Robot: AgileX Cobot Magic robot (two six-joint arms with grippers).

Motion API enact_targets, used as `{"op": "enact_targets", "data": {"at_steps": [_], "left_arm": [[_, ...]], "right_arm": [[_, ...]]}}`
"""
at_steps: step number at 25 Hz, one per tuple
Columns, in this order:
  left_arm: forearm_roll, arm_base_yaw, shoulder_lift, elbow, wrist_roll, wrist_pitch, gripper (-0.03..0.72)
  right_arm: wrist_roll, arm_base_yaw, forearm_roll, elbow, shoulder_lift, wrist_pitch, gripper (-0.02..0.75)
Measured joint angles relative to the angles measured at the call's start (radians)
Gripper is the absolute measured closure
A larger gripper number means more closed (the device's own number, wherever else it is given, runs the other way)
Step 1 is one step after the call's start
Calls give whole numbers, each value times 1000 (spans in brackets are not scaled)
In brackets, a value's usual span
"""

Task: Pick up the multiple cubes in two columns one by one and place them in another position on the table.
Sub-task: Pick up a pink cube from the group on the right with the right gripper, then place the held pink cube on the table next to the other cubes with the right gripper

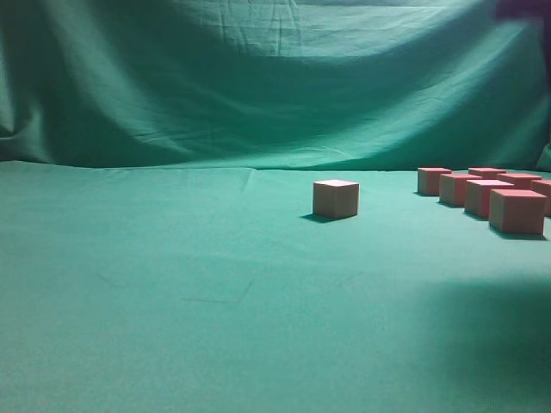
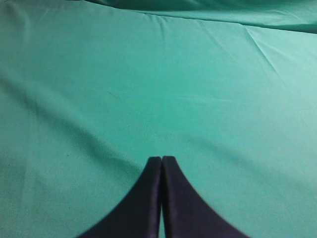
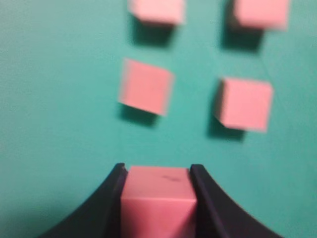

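Sitting right between the two black jaws of the right gripper (image 3: 158,198) was one pink cube w/ a small dark mark (image 3: 158,203) on its top. Both jaws pressed flat on its left & right sides, so the cube was held, w/ its front face showing below the top. Past that held cube, in the right wrist view, four more cubes lay on the green table (image 3: 59,99) in two columns: a near-left cube (image 3: 145,87), turned a bit, a near-right cube (image 3: 245,104), a far-left cube (image 3: 156,10) & a far-right cube (image 3: 260,11). All four were blurry & apart from the held cube.

The left gripper (image 2: 162,163) had its jaws pressed together w/ nothing between them, over bare green cloth.

In the exterior view, one lone cube (image 1: 336,198) sat on the table, well left of the group of cubes (image 1: 486,194) at the right edge. A blurry dark part of the right gripper showed at the top right corner there.
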Motion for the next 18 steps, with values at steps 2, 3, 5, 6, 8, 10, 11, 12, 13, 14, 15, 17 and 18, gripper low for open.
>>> {"op": "enact_targets", "data": {"at_steps": [2,3,5,6,8,10,11,12,13,14,15,17,18], "left_arm": [[0,0,0,0,0,0,688],[0,0,0,0,0,0,688],[0,0,0,0,0,0,688],[0,0,0,0,0,0,688],[0,0,0,0,0,0,688],[0,0,0,0,0,0,688],[0,0,0,0,0,0,688],[0,0,0,0,0,0,688],[0,0,0,0,0,0,688],[0,0,0,0,0,0,688],[0,0,0,0,0,0,688],[0,0,0,0,0,0,688],[0,0,0,0,0,0,688]], "right_arm": [[-59,56,13,-108,2,59,476],[-88,81,16,-174,13,88,476],[-154,137,18,-302,54,141,476],[-183,164,18,-373,87,172,476],[-257,211,18,-504,173,230,476],[-324,261,18,-640,264,255,476],[-362,281,13,-694,315,261,476],[-404,303,12,-754,358,261,476],[-446,324,11,-809,407,263,476],[-483,339,9,-859,453,263,476],[-526,354,9,-896,496,266,476],[-602,377,9,-964,561,266,476],[-642,382,9,-982,589,266,476]]}}
